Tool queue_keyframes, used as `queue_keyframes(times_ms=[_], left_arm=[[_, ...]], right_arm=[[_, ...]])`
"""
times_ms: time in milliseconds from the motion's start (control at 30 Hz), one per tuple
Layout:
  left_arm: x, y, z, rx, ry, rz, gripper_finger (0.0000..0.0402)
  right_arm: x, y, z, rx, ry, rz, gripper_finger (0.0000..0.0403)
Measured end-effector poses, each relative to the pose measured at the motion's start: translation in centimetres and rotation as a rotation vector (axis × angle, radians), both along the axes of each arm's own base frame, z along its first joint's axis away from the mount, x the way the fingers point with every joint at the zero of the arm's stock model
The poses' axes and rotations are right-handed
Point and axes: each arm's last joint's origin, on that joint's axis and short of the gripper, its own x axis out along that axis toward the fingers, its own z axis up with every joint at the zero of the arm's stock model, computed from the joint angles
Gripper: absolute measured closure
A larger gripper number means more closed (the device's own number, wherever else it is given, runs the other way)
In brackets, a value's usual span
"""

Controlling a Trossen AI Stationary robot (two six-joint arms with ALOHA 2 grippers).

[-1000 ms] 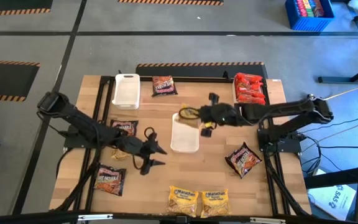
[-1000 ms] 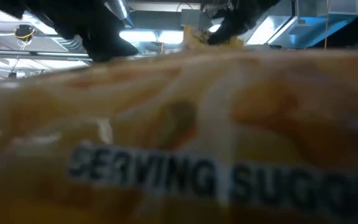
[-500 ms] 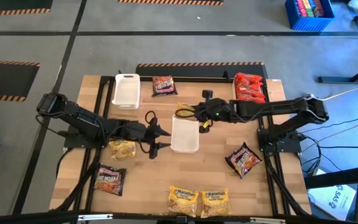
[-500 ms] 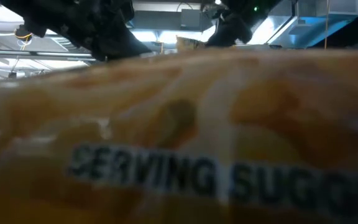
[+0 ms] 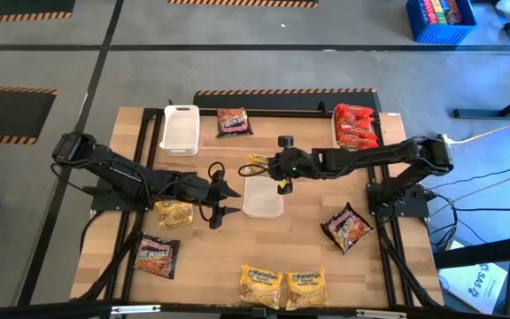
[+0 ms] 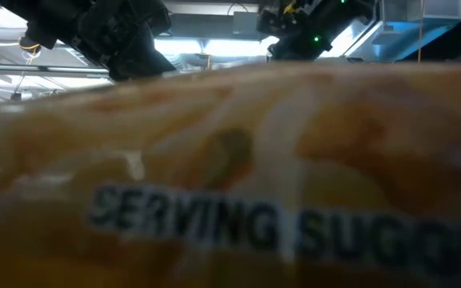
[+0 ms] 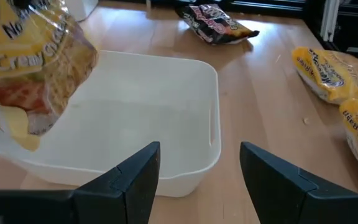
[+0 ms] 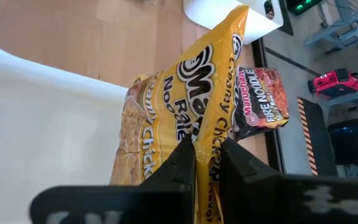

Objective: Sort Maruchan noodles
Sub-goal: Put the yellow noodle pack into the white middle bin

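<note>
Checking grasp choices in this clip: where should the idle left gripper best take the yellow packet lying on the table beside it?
Probably by a crimped edge of the yellow packet, coming straight down. It lies flat, so only its thin edges suit the open left gripper.

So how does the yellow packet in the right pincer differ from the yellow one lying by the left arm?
The held yellow packet hangs on edge, pinched in the right pincer at the middle white tray rim; the loose yellow packet lies flat on the table, ungripped, beside the open left pincer. Both are yellow noodle packets.
</note>
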Motion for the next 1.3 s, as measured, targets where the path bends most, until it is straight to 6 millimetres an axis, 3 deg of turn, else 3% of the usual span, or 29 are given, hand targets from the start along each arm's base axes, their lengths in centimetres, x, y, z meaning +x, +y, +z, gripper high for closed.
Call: queue_keyframes(times_ms=[467,800,967,1300], left_arm=[[0.0,0.0,0.0,0.014,-0.006,0.031,0.0186],[0.0,0.0,0.1,0.012,-0.012,0.031,0.0186],[0.0,0.0,0.1,0.012,-0.012,0.031,0.0186],[0.0,0.0,0.1,0.011,-0.013,0.031,0.0186]], right_arm=[[0.8,-0.1,-1.7,-0.009,0.051,-0.006,0.0380],[1.5,-0.2,-4.1,-0.022,0.125,-0.029,0.0380],[1.3,-0.1,-3.8,-0.028,0.123,-0.029,0.0380],[1.7,-0.2,-0.2,-0.040,0.163,-0.040,0.0380]])
